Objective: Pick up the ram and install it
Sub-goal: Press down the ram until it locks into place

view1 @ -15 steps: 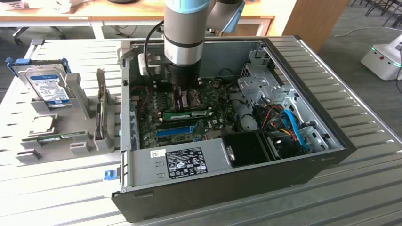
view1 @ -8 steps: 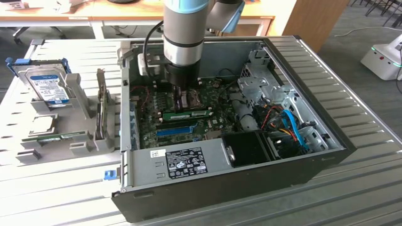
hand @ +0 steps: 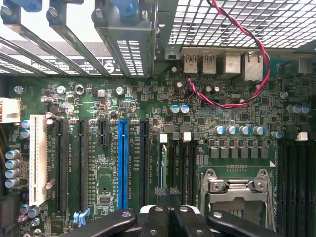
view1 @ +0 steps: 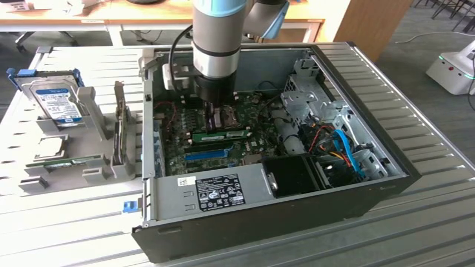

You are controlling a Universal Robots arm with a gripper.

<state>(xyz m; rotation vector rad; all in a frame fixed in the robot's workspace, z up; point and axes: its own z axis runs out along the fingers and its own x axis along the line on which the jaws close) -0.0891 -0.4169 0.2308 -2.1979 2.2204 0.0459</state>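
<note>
The ram (view1: 220, 135), a narrow green stick with a pale label, stands on edge in a slot of the motherboard (view1: 245, 147) inside the open PC case (view1: 386, 167). My gripper (view1: 215, 118) hangs just above it, shut, with nothing visibly between its fingers. In the wrist view the dark fingers (hand: 159, 217) meet over the memory slots, and the ram (hand: 164, 163) shows as a thin green edge right beside the gripper (hand: 170, 197).
A blue slot (view1: 206, 154) lies next to the ram, and the CPU socket (hand: 237, 190) is beside the memory slots. Outside the case, grey fixtures hold a hard drive (view1: 58, 103) and another green stick (view1: 74, 162). Cables (view1: 343, 147) crowd the case's drive side.
</note>
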